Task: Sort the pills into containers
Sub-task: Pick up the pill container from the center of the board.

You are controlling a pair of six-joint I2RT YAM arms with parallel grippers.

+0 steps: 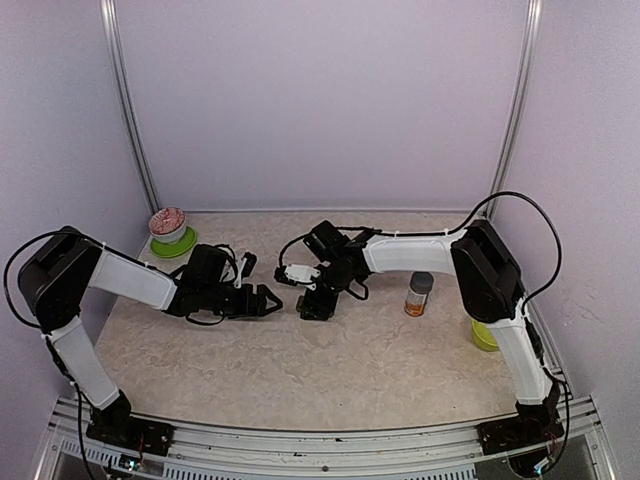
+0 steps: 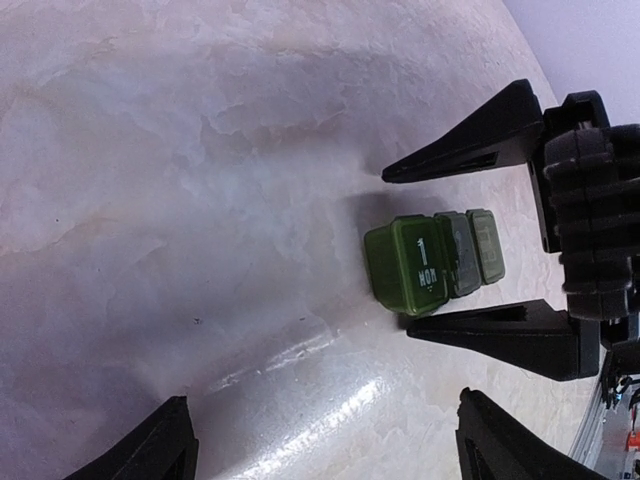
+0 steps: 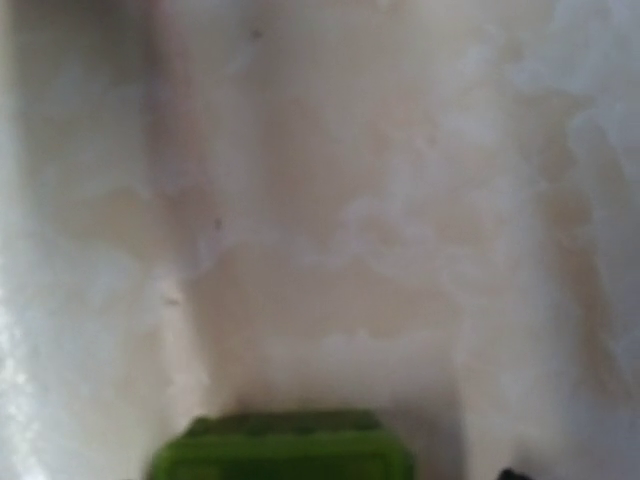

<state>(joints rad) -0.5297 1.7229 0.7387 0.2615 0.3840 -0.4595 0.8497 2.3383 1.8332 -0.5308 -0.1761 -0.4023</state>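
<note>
Table: pale marbled tabletop (image 1: 380, 370).

Containers: the small dark green strip of three joined square lidded compartments (image 2: 430, 262) lies flat near mid-table. All three lids are down. The end lid reads "1 MON" in pale print.

Right gripper (image 2: 397, 248): lowered over the strip with one black finger on each long side. The jaws are spread wider than the strip. There is a clear gap on one side; the other finger is just beside it, contact uncertain. The right wrist view is blurred, showing only a green edge at the bottom of the frame.

Left gripper (image 1: 268, 300): low over the table just beside the strip and facing it, fingers wide apart, holding nothing.

Amber pill bottle with a dark cap (image 1: 419, 294): upright, right of the strip.

White bowl with pinkish contents (image 1: 170, 235), on a lime-green plate: far left.
</note>
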